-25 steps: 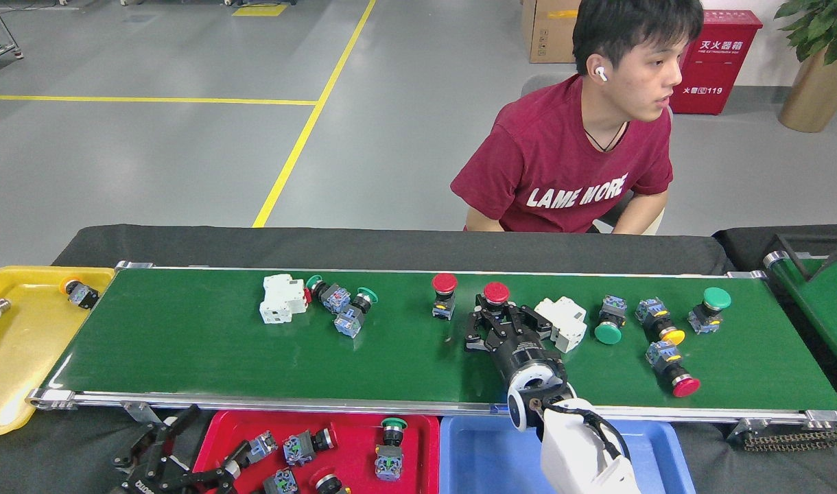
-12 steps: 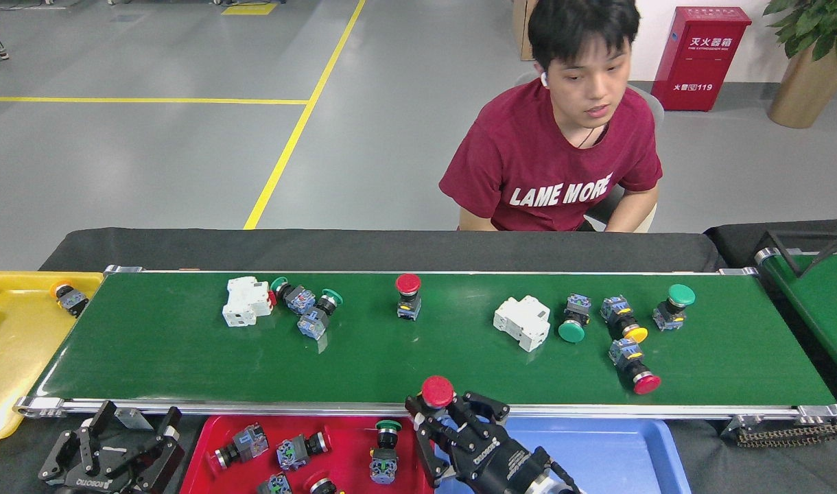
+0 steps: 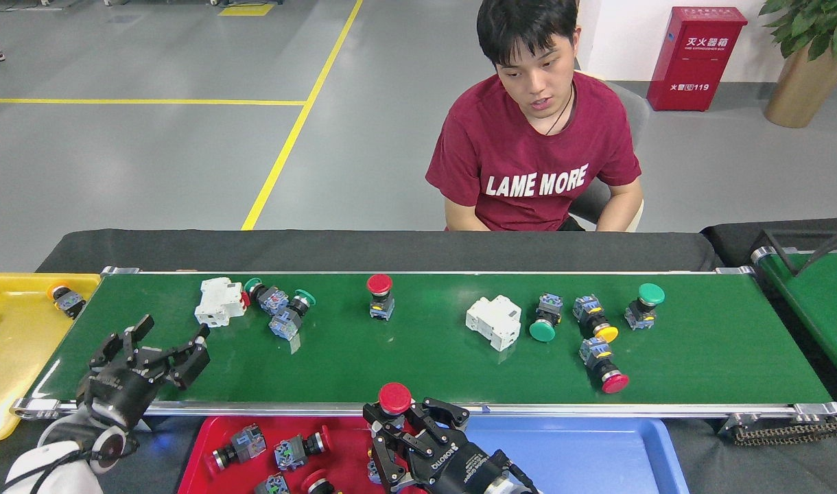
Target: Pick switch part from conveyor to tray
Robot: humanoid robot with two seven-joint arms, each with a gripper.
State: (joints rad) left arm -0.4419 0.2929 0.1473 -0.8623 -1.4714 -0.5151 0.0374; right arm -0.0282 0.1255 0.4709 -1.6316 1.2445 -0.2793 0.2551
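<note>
The conveyor [image 3: 418, 370] carries several switch parts. My right gripper [image 3: 410, 416] is opening around a red mushroom-head switch part [image 3: 394, 398]. The part is just past the belt's near rail, above the right end of the red tray [image 3: 200, 439]. That tray holds several switch parts [image 3: 296, 449]. My left gripper [image 3: 173, 337] is open over the belt's near left corner with nothing between its fingers. A white breaker [image 3: 219, 302] lies a little beyond it.
On the belt are two green-capped switches [image 3: 281, 309], a red one [image 3: 379, 295], a second white breaker [image 3: 494, 321], and a cluster of green, yellow and red switches [image 3: 597, 329]. A yellow tray [image 3: 14, 357] sits left, a blue tray [image 3: 597, 453] near right. A person [image 3: 535, 158] sits behind.
My right gripper drifted slightly left with the red switch part. My left arm moved from in front of the rail to over the belt's left corner. The parts on the belt travelled left.
</note>
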